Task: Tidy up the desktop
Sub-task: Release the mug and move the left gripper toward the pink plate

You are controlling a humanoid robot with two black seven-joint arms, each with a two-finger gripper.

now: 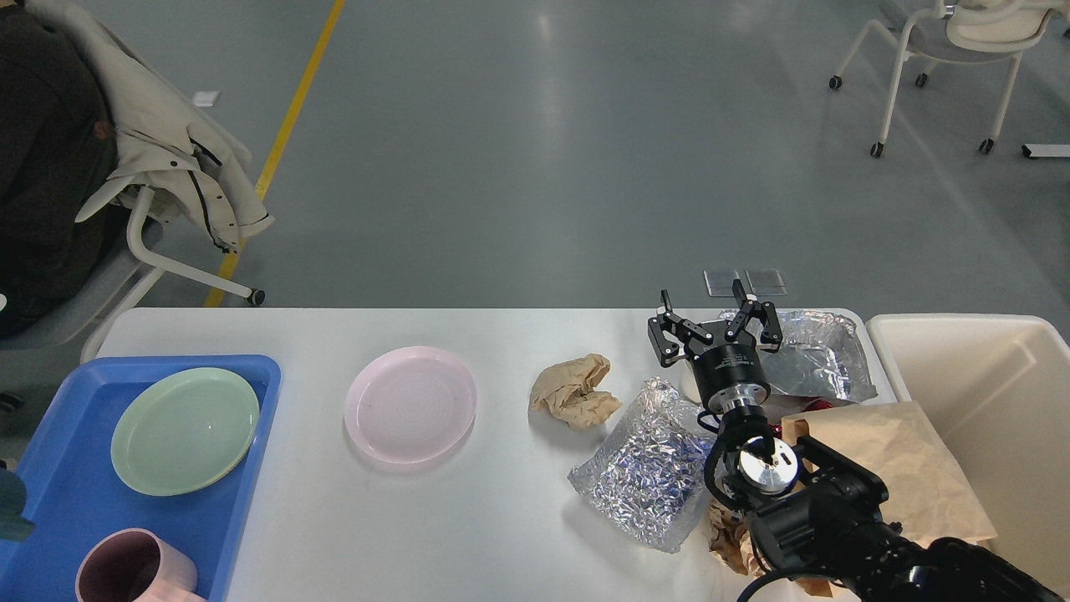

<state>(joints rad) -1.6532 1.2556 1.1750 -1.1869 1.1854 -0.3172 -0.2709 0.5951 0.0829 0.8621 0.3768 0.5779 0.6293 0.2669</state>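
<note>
The white desktop (468, 518) holds a pink plate (410, 404), a crumpled brown paper ball (575, 390), a crinkled foil sheet (648, 468), a second foil sheet (815, 355) and a flat brown paper bag (894, 464). My right gripper (702, 303) is open and empty, held above the table's far right edge between the two foil sheets, fingers pointing away from me. A small dark shape (12, 502) shows at the left edge over the blue tray; its fingers cannot be made out.
A blue tray (259, 372) at the left holds a green plate (185, 431) and a mauve mug (134, 568). A cream bin (986, 393) stands off the table's right end. More crumpled paper (727, 539) lies under my right arm. Chairs stand beyond the table.
</note>
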